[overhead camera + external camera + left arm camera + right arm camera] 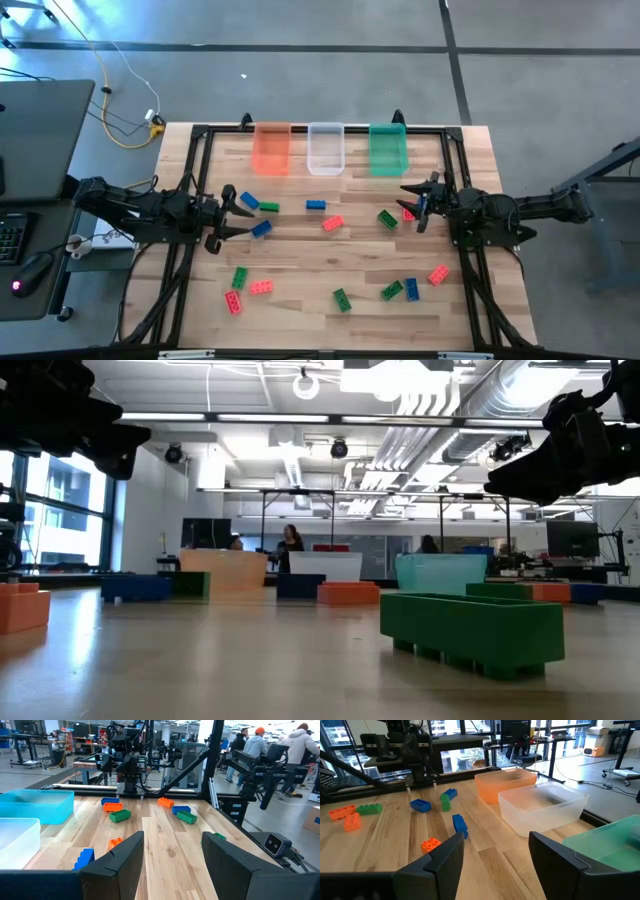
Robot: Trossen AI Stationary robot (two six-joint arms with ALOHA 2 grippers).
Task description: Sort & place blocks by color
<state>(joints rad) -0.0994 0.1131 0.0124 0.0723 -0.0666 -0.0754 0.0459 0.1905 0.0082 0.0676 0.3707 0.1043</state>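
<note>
Several small studded blocks in blue, red and green lie flat and scattered on the wooden table (330, 255). My left gripper (243, 217) is open and empty at the table's left, with a blue block (261, 229) just ahead of its fingertips. It also shows in the left wrist view (172, 855). My right gripper (410, 207) is open and empty at the table's right, and shows in the right wrist view (495, 855). In the high view a red block (408, 212) shows beside its front finger and a green block (387, 218) lies just ahead. Both grippers hang above the table top.
Three bins stand in a row at the far edge: orange (271, 148), clear (325, 148), green (388, 148). A black frame (455, 160) runs around the table. More blocks lie near the front, among them a green one (342, 299) and red ones (261, 287).
</note>
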